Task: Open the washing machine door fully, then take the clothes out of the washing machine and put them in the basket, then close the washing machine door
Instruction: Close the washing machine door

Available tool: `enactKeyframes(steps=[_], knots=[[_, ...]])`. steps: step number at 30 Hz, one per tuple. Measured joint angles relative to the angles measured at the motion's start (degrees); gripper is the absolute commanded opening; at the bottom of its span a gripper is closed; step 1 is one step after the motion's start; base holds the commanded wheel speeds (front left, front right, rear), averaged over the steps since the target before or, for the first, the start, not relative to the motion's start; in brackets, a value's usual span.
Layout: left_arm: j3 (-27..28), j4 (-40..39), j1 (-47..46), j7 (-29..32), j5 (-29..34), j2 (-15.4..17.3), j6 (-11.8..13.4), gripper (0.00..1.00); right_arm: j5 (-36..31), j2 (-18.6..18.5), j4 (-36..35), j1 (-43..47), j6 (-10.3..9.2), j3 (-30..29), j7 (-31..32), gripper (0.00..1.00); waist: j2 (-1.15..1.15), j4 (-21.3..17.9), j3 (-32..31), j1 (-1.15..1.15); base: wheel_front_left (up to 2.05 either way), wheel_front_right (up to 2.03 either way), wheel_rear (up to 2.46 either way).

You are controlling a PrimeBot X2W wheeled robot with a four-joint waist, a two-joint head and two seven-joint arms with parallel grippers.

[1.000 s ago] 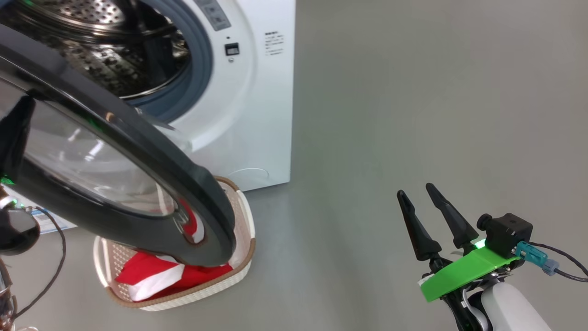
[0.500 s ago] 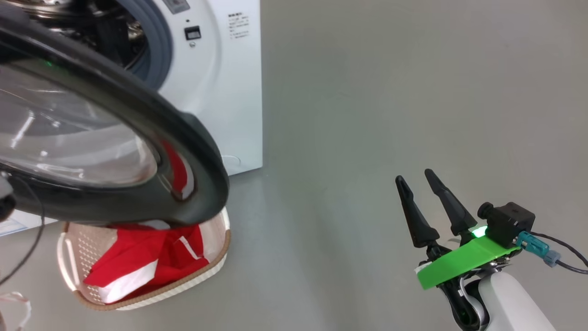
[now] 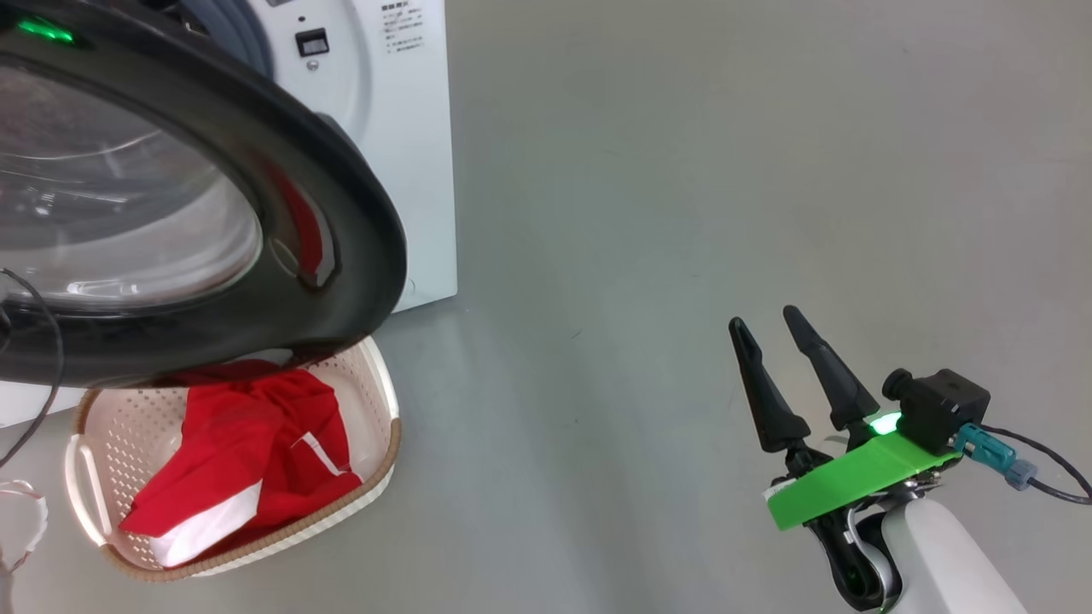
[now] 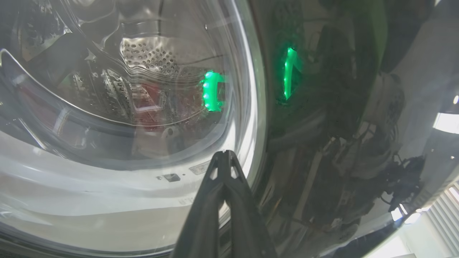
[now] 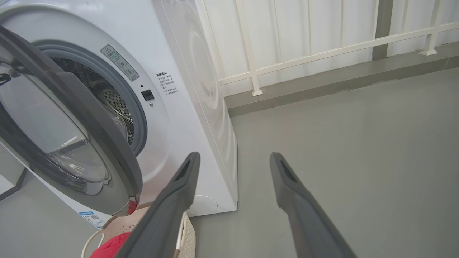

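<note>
Now washing machine door (image 3: 341, 196) nearer closed (left hand (image 4: 224, 154) pinched, right hand (image 3: 762, 318) wide).

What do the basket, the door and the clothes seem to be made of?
Cream perforated basket with brown rim: matte moulded plastic, judging by its even holes; the woven-look rim is probably plastic too. Round black washer door: glossy plastic ring mirroring red cloth, clear bulging window, likely glass. Red clothes with white panels: soft fabric, creased and folded.

right pincer (image 5: 233, 156): spread, empty | washing machine door (image 5: 107, 150): part-open | clothes (image 5: 109, 248): red, in basket (image 5: 189, 233) below door
</note>
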Motion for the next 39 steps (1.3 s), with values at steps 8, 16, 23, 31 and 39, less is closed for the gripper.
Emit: enactKeyframes(steps=[8, 16, 23, 31, 39], knots=[[-0.2, 3.9, -1.7, -0.4, 0.4, 0.0, -1.6, 0.00, -0.3, 0.1, 0.1, -1.0, 0.00, -0.1, 0.0, 1.00, 0.00, -0.4, -0.1, 0.00, 0.00, 0.00, 0.00], [-0.7, 4.8, -1.7, 0.0, 0.3, -0.8, -2.5, 0.00, -0.3, 0.0, 0.2, -1.0, 0.00, -0.2, 0.0, 1.00, 0.00, 0.7, -0.6, 0.00, 0.00, 0.00, 0.00], [-1.9, 4.0, -1.6, 1.5, 0.3, -1.8, -3.0, 0.00, -0.3, -0.3, 0.5, -1.0, 0.00, -0.1, 0.0, 1.00, 0.00, 2.5, -1.4, 0.00, 0.00, 0.00, 0.00], [-4.0, 0.6, 2.2, 2.9, 0.4, -2.2, -4.3, 0.00, -0.3, -1.1, 1.0, -1.0, 0.00, 0.2, 0.0, 1.00, 0.00, 5.1, -2.6, 0.00, 0.00, 0.00, 0.00], [-6.6, -4.7, 8.9, 2.9, 4.6, -1.3, -7.6, 1.00, -0.3, -1.5, 1.3, -1.0, 0.00, 0.2, 0.0, 1.00, 0.00, 7.8, -4.1, 0.00, 0.00, 0.00, 0.00]])
